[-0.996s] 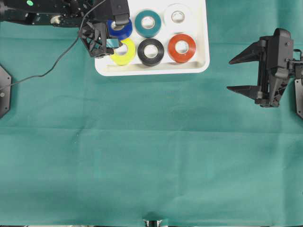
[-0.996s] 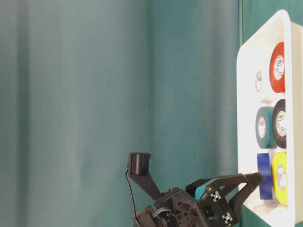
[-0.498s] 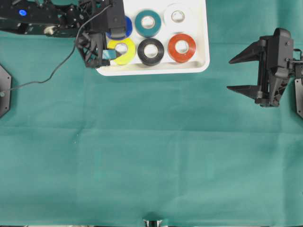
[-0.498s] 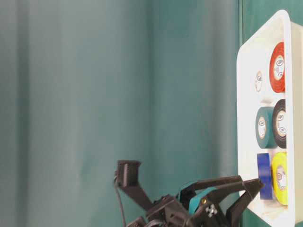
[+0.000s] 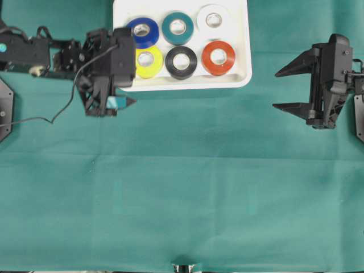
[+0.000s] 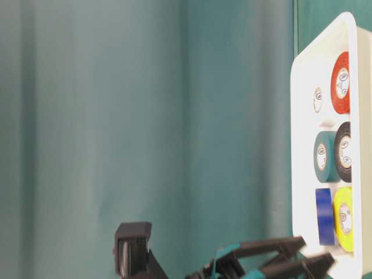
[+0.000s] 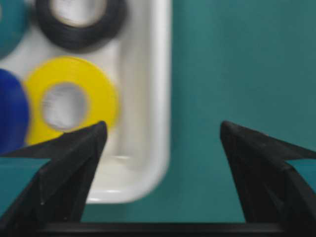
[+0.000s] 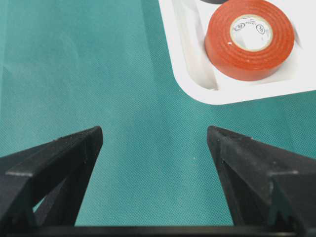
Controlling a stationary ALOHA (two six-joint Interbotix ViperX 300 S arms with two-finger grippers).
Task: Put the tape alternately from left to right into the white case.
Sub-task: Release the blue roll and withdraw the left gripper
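The left gripper has its fingers spread wide and holds nothing. In the left wrist view one dark finger is over the corner of the white case and the other is over the green cloth, so the case's rim lies between them; whether a finger touches the rim I cannot tell. From above, this gripper is at the left end of the case, near the yellow roll.

The right gripper is also spread wide and empty. It is well apart from the case, on the right side of the table, above bare cloth.

All six rolls lie flat inside the white case in two rows. The far row has the blue roll, the teal roll and the white roll. The near row has the yellow roll, the black roll and the orange-red roll.
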